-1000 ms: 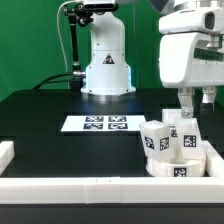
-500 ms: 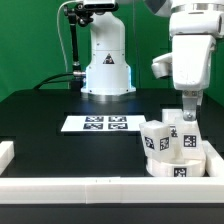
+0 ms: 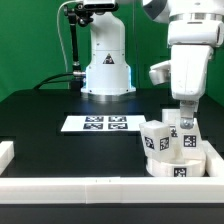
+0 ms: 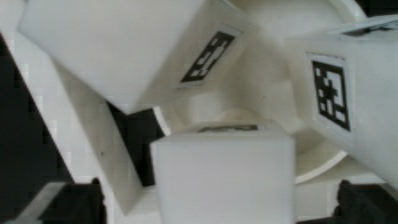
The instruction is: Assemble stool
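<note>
The stool's round white disc [image 3: 170,168] lies at the table's front corner on the exterior view's right, with three tagged legs standing on it: two in front [image 3: 155,138] [image 3: 186,145] and one behind [image 3: 176,124]. My gripper [image 3: 186,116] hangs straight down over the front leg on that view's right. In the wrist view the gripper [image 4: 217,205] is open. Its dark fingers [image 4: 68,200] stand on either side of a white leg [image 4: 217,165], with a gap on each side. Two other tagged legs [image 4: 151,50] [image 4: 347,80] and the disc [image 4: 267,100] show beyond.
The marker board [image 3: 96,124] lies flat mid-table. A long white rail [image 3: 80,188] runs along the front edge, and another piece [image 3: 8,152] sits at the exterior view's left. The robot base [image 3: 107,62] stands at the back.
The arm's wrist has turned and shifted a little toward the exterior view's left. The gripper has come slightly lower over the front leg on that view's right. The stool parts have not moved.
</note>
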`<state>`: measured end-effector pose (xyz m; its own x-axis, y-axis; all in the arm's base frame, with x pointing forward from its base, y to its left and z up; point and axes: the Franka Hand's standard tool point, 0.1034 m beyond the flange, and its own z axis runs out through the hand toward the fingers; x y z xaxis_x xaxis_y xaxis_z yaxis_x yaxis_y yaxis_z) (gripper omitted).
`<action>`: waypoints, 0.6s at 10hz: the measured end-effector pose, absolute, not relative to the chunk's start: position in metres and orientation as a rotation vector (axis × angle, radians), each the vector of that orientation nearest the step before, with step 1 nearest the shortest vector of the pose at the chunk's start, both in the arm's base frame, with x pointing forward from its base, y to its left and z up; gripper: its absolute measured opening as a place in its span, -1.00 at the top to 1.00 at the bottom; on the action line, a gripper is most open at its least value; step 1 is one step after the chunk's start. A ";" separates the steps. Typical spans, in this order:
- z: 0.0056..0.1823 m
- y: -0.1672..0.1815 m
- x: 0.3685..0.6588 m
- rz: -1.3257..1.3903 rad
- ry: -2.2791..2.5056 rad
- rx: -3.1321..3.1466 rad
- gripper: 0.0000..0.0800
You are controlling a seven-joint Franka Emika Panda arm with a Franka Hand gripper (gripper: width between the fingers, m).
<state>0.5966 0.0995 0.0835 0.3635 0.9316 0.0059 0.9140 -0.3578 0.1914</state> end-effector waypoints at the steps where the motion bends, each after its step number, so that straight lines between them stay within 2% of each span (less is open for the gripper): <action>1: 0.083 0.099 0.596 0.169 1.680 2.463 -0.55; 2: 0.083 0.099 0.596 0.168 1.679 2.464 -0.11; 3: 0.084 0.099 0.596 0.170 1.677 2.465 0.15; 6: 0.084 0.099 0.596 0.179 1.582 2.533 0.15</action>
